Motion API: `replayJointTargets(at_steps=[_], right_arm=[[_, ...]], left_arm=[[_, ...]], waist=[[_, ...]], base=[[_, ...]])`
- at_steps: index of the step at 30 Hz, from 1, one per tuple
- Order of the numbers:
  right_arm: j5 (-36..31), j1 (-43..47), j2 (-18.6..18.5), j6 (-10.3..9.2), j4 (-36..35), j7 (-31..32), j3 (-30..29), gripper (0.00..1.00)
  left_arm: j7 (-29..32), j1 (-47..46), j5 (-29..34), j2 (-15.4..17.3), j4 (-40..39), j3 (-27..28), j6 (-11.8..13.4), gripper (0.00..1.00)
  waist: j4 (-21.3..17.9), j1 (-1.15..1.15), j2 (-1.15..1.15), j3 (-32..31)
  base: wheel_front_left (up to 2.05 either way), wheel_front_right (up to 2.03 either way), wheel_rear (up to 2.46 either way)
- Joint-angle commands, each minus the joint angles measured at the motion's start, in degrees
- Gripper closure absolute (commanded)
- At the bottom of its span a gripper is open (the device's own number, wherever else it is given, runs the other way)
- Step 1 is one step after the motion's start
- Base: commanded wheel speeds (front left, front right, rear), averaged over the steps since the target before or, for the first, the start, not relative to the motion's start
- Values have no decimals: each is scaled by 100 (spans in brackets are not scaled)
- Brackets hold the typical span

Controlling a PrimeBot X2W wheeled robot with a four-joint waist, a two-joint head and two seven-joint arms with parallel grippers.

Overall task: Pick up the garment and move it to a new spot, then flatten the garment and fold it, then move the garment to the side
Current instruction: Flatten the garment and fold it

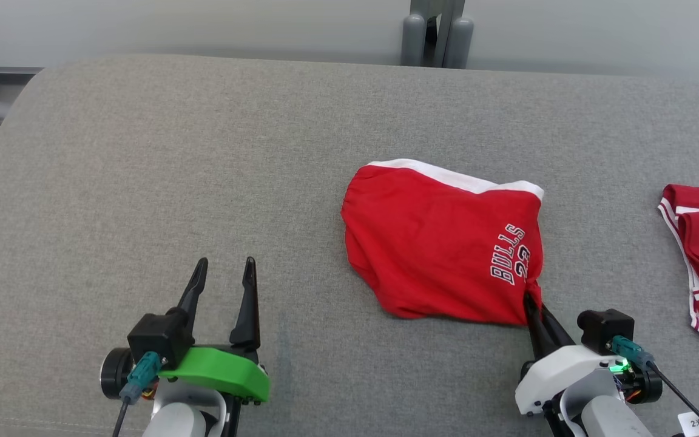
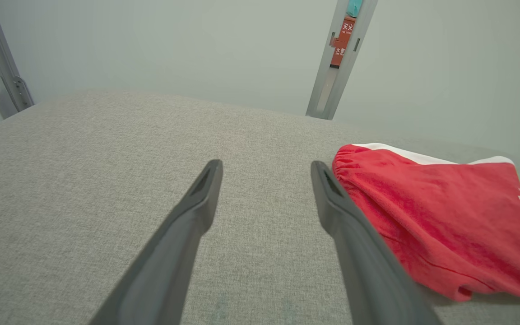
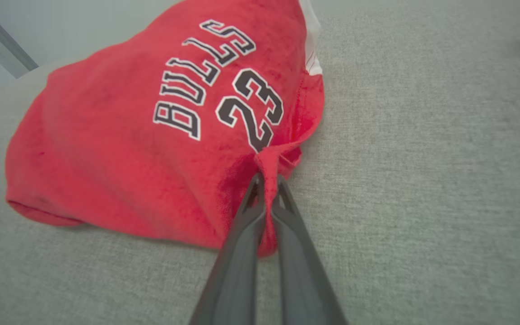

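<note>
Right gripper (image 1: 533,300) jaws pinch the folded garment (image 1: 440,243) at its near-right corner, probably for the sideways move, which calls for a steady drag; left gripper (image 1: 226,262) jaws spread.

Lab-like test room: grey fabric-covered bench (image 1: 204,152), bare pale wall (image 2: 151,45), metal post (image 2: 327,90), red sign (image 2: 342,43).

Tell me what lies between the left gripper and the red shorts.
Only bare grey cushion, in the head view; the left gripper, jaws open, touches no part of the red shorts.

The red garment (image 1: 440,249), folded over, with a white band on its far edge and BULLS 23 lettering, lies right of centre, its near right corner bunched.
</note>
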Motion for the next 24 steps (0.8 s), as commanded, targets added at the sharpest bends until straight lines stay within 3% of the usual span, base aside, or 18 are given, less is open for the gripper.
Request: replayJointTargets(at_steps=[1, 3, 4, 5, 6, 17, 24], right_arm=[[13, 94, -16, -9, 40, -37, 25, 100], [45, 116, -16, -9, 83, -45, 55, 100], [67, 122, -17, -9, 81, -47, 44, 84], [76, 131, -17, -9, 74, -46, 49, 63], [66, 142, -16, -9, 18, -46, 26, 0], [-114, 502, -18, -9, -713, -49, -275, 0], [-512, 307, -15, -9, -1345, 173, -522, 0]], left_arm=[[3, 94, -47, 39, 4, 5, 38, 0], [-1, 108, -58, 58, 0, 6, 38, 0], [1, 110, -63, 69, -5, 6, 47, 0], [1, 117, -66, 77, -9, 8, 57, 0], [2, 134, -71, 86, -11, 9, 67, 0], [19, 219, -81, 115, -22, -45, 93, 0], [37, 232, -99, 92, -13, -122, 84, 0]], waist=[[-23, 0, 0, -34], [-50, 0, 0, -68], [-68, 0, 0, -85], [-84, 0, 0, -99], [-107, 0, 0, -117], [-240, 0, 0, -273], [-123, 0, 0, -388]], base=[[0, 0, 0], [0, 0, 0], [0, 0, 0], [0, 0, 0], [0, 0, 0], [0, 0, 0], [0, 0, 0]])
